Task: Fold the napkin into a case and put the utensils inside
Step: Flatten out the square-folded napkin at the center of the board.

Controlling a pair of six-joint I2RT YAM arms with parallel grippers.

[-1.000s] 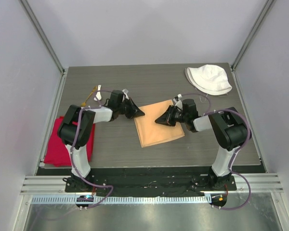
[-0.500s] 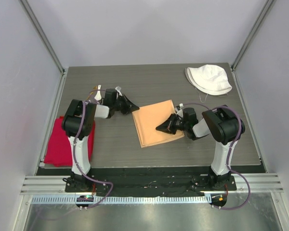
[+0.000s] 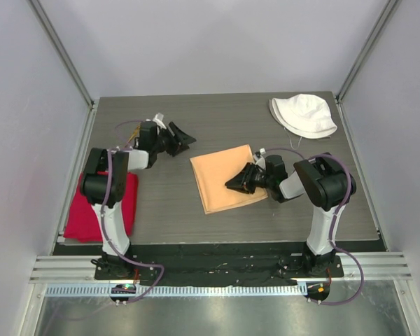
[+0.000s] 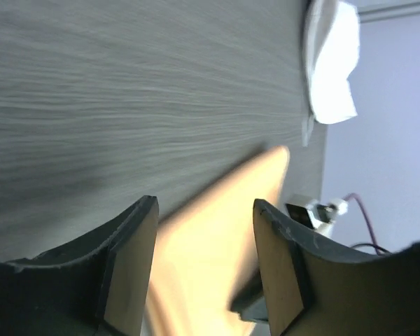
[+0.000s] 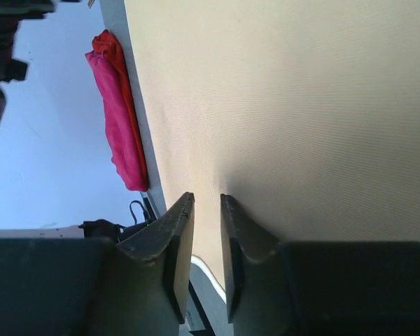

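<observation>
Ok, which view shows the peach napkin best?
The top external view: the whole napkin lies flat with nearly all its outline showing, the right gripper over one part. The left wrist view catches only a blurred strip; the right wrist view only a close patch of its surface.

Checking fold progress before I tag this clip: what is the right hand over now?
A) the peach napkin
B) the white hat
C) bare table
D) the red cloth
A: the overhead view shows the right hand over the flat peach napkin, and that cloth fills most of its wrist view.
</observation>
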